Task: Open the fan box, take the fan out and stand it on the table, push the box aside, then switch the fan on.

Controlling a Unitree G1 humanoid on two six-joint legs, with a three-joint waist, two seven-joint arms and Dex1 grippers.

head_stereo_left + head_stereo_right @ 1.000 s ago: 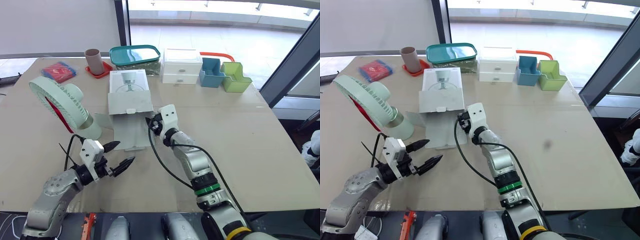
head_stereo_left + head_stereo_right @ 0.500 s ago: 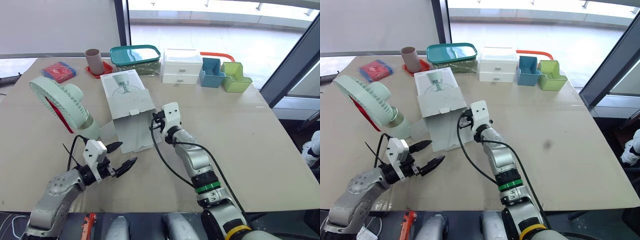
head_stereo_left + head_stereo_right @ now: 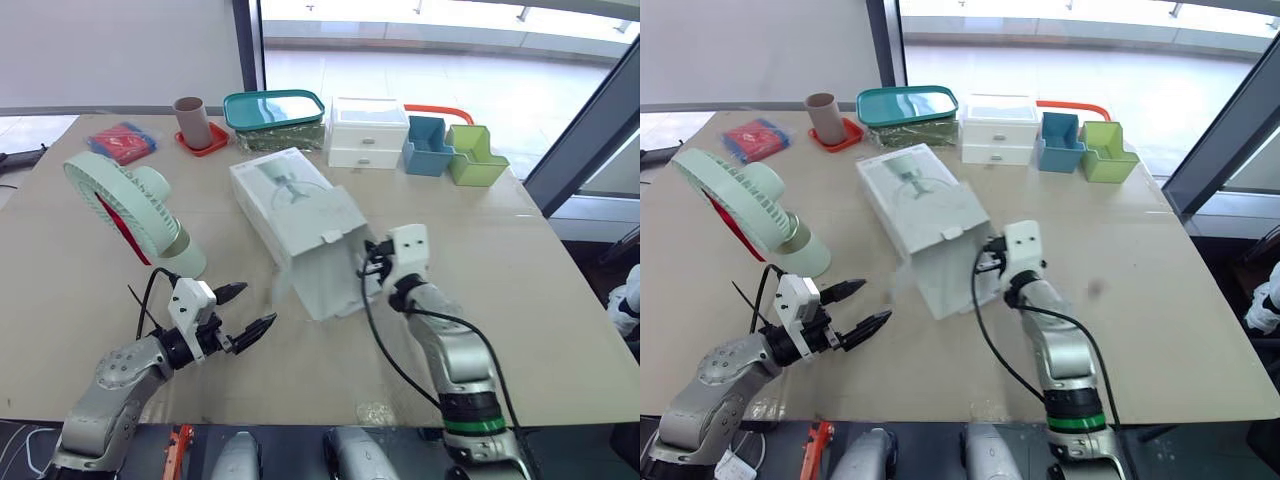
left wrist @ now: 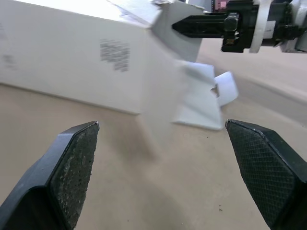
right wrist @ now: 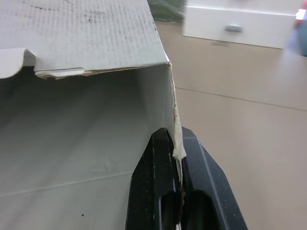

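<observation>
Fan [image 3: 125, 215] out, standing at 10 o'clock on table [image 3: 560, 300]. Box [image 3: 300, 225] open, empty, mid-table, wall edge pinched in closed right gripper [image 5: 175, 143]; push-aside apparently in hand. Left gripper [image 3: 255, 305] spread wide, empty. Switch-on outstanding.

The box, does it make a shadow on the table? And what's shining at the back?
Left wrist view: a soft shadow darkens the table beneath the fan box's near corner. Left eye view: the teal lid at the back glares with pale reflected light.
</observation>
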